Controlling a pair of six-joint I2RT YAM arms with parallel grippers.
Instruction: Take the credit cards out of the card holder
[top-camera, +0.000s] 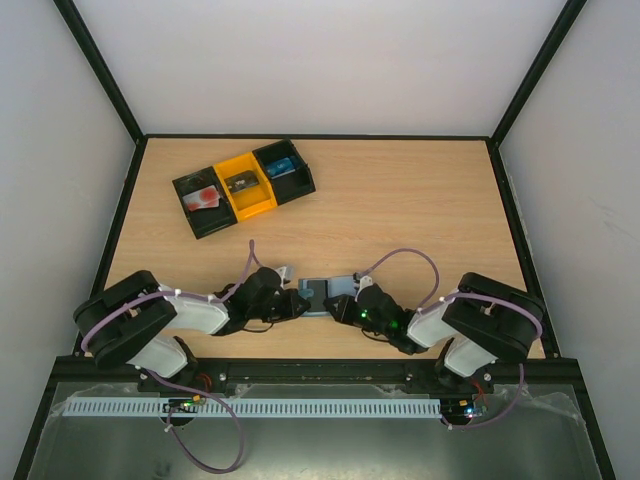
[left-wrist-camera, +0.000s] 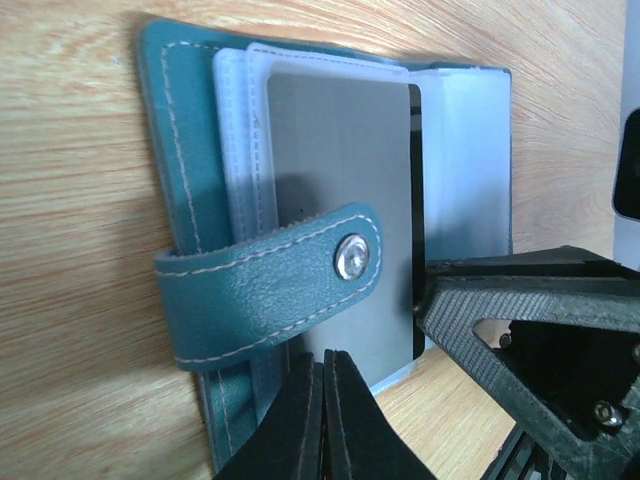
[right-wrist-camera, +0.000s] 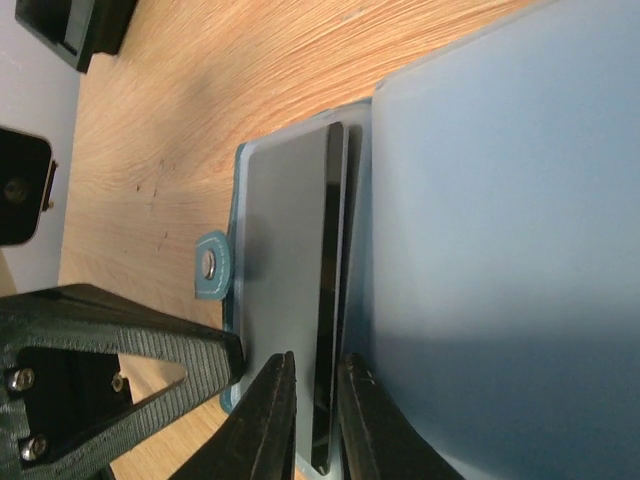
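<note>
Card holder (top-camera: 325, 291), teal leather and laid open, lies at 6 o'clock on the wooden table (top-camera: 420, 200), close to its near edge. A grey card (left-wrist-camera: 335, 170) sits against its frosted plastic sleeves (left-wrist-camera: 235, 130), with the snap strap (left-wrist-camera: 260, 300) folded across the card's lower part. A red card (top-camera: 203, 196) lies in the black end compartment of a tray (top-camera: 240, 160) at 11 o'clock, well apart from the holder.

The grey card looks thin, stiff, light and smooth. It is likely slippery under hard fingers, and only its bared long edge, marked by a dark stripe, offers a place to pinch. The sleeve probably drags on it. The soft, light holder would likely slide or lift along with the card unless held down at its rim, clear of the strap.

Reaching in from 3 o'clock, the right gripper (right-wrist-camera: 318, 378) has its fingers narrowed to a slit around that dark-striped edge, at the card's near end, and is still closing on it. From 9 o'clock, the left gripper (left-wrist-camera: 323, 385) shows its fingers pressed together with no gap, tips at the holder's rim just beside the strap. It seems to bear on the holder rather than hold anything, though the contact itself is hidden beneath the tips.
</note>
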